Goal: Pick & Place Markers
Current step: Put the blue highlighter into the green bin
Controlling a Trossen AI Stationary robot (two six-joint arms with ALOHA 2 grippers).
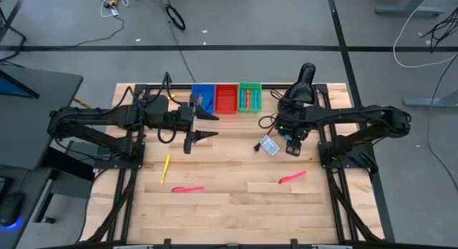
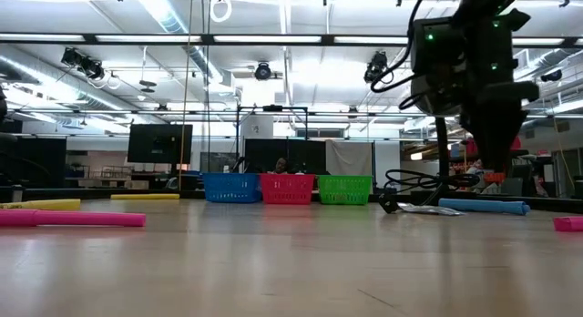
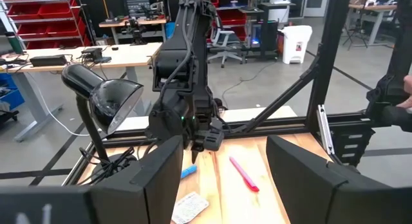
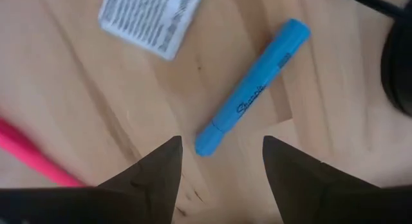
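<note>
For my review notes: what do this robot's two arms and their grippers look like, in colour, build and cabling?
Both arms are black, built of slim jointed links with loose black cables running along them. The left gripper ends in two flat, pointed black fingers. The right gripper sits under a boxy black wrist block carrying small green indicator lights; its fingers are matte black wedges. No printed markings are legible.

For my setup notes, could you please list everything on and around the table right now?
Pink markers: two, pink, front of table, one left, one right.
Yellow markers: two, yellow, left side.
Blue marker: one, blue, under the right gripper.
Bins: three, blue, red, green, back edge, markers inside the green one.
Card: one, white, beside the blue marker.
Lamp: one, black, back right.
Table: one, wood.
Left gripper: open, near the blue bin.
Right gripper: open, above the blue marker.
</note>
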